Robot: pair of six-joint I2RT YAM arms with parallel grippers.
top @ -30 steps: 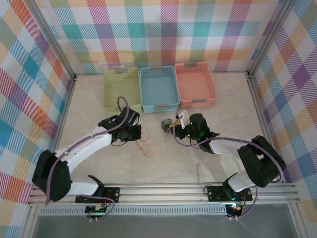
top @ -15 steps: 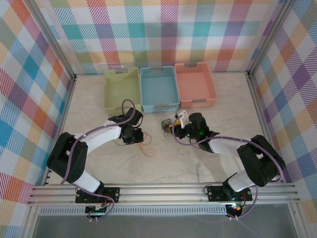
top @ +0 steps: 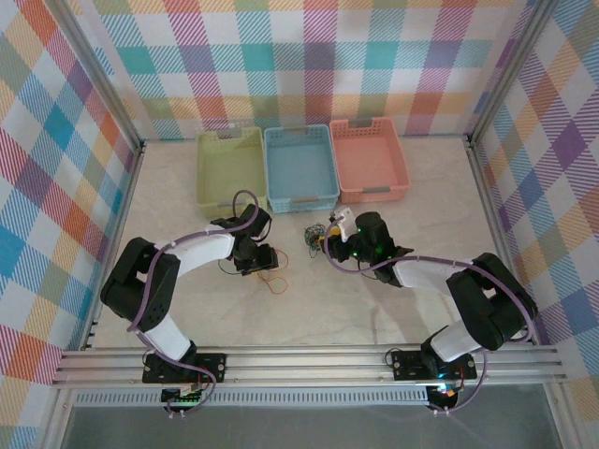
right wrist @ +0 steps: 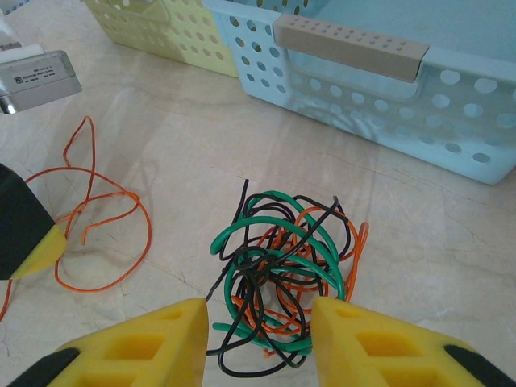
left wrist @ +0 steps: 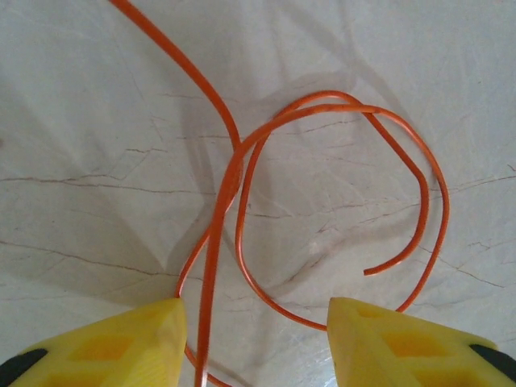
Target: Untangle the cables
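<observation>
One thin red-orange wire lies free on the pale marble-patterned worktop, curled in a couple of loose loops and well apart from the rest. That much of the task looks done. The left pincer hangs directly over it with its yellow fingers spread wide. The wire runs across the gap between them, close by one finger, but nothing is clamped, so this pincer is released.

The larger part of the job is not yet done. A small knot of green, black and orange wires sits on the worktop just in front of the perforated light-blue plastic basket, its strands looped through one another. The right pincer is held above the near edge of this knot, fingers apart and straddling its nearest loops. No strand looks pinched, so I judge it released too.

By my reckoning the task is at an early stage: one cable out, and at least three colours to separate.
</observation>
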